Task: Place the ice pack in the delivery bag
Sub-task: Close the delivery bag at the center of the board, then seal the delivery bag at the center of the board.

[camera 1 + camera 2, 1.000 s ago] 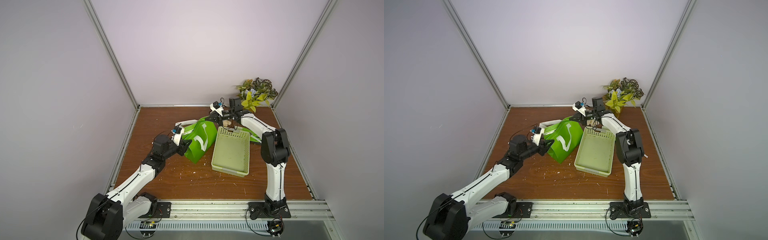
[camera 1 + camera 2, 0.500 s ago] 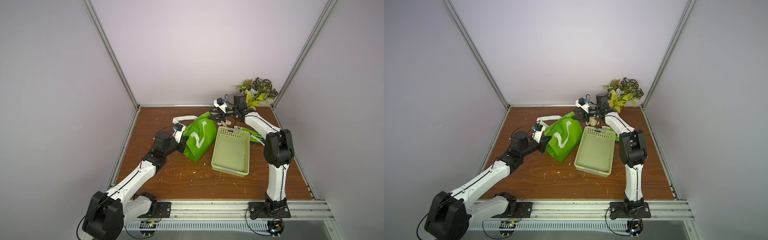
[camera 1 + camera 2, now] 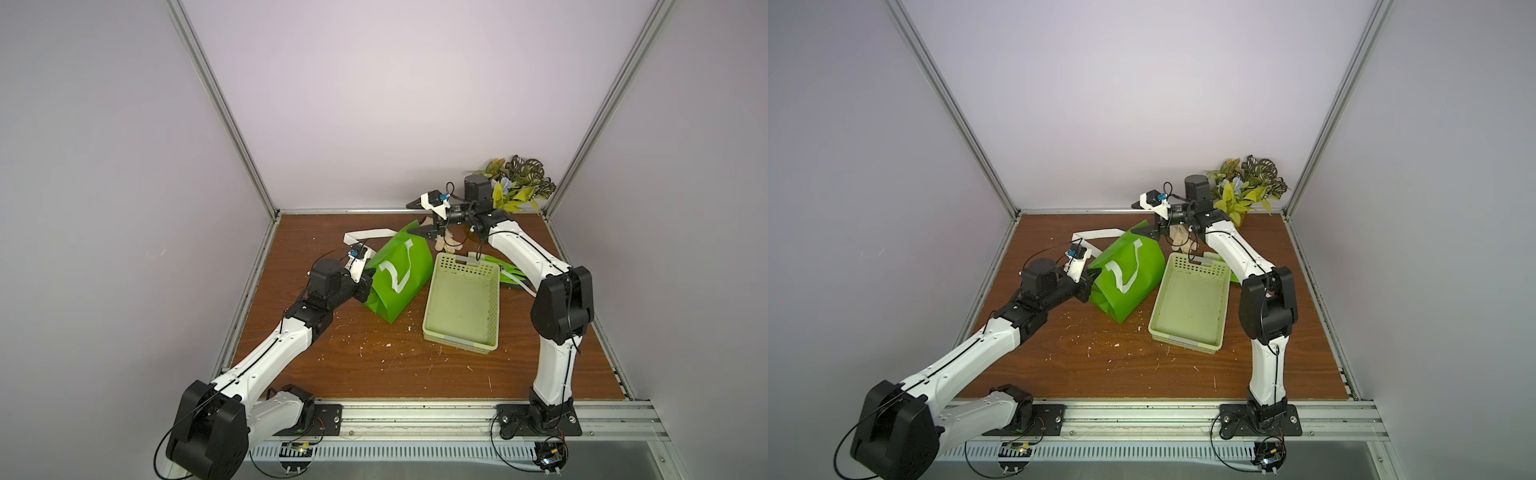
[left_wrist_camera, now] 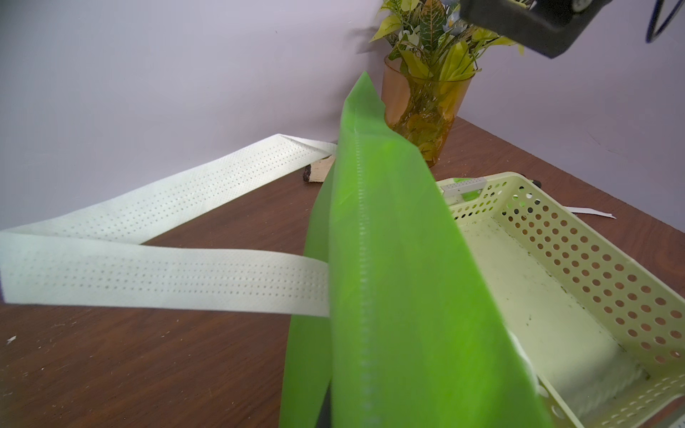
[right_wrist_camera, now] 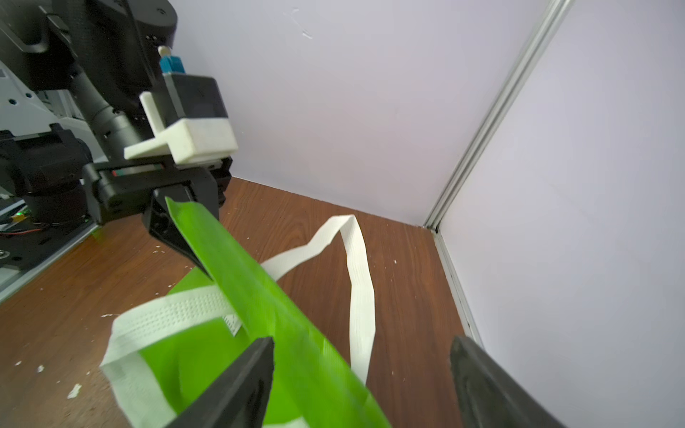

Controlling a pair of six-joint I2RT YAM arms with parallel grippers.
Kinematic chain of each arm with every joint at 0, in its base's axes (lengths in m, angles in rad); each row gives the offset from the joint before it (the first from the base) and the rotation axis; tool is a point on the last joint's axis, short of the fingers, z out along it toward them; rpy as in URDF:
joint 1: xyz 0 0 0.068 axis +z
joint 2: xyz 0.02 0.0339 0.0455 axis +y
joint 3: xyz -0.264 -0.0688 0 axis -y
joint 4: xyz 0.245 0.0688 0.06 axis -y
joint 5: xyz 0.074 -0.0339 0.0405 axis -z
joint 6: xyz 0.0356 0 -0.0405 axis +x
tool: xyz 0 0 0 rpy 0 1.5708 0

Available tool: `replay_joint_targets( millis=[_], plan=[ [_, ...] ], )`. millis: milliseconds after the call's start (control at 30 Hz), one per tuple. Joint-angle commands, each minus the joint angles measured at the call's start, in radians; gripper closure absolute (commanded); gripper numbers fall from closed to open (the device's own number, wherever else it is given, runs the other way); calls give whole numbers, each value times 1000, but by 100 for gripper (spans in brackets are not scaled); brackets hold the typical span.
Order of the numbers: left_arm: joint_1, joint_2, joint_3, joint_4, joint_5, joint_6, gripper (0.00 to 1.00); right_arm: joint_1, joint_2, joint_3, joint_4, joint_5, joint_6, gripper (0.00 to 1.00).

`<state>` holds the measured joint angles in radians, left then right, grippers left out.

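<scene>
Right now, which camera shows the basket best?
Both top views: the whole basket shows from above. The left wrist view catches part of it, behind the bag. The right wrist view misses it.

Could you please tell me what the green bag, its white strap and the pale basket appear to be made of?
The bag looks like matte non-woven fabric: soft creases, an embossed seam. Its strap seems the same stuff, matte, with rows of embossed dots. The basket is probably rigid moulded plastic, slightly glossy, with round holes through its walls.
</scene>
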<state>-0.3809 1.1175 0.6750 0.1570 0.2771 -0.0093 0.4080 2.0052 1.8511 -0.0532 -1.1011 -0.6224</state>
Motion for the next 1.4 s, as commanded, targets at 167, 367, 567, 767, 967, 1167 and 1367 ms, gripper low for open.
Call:
replay_joint_targets(
  millis=[167, 367, 567, 767, 967, 1167, 1367],
  plan=[
    [-10, 4, 23, 7, -29, 30, 99, 91, 188, 362, -398, 58, -225, 20],
    [-10, 4, 30, 7, -32, 34, 100, 101, 190, 349, -484, 56, -317, 20],
    [-10, 8, 29, 7, -32, 40, 100, 109, 196, 329, -486, 82, -323, 30],
    [-10, 8, 35, 7, -27, 36, 100, 116, 207, 302, -510, 110, -355, 39],
    [-10, 5, 41, 0, -28, 40, 100, 118, 220, 294, -524, 120, -368, 45],
    [-10, 2, 51, -7, -31, 45, 100, 121, 233, 303, -548, 140, -380, 54],
    [-10, -1, 66, -19, -35, 53, 100, 121, 231, 300, -603, 182, -429, 59]
  ],
)
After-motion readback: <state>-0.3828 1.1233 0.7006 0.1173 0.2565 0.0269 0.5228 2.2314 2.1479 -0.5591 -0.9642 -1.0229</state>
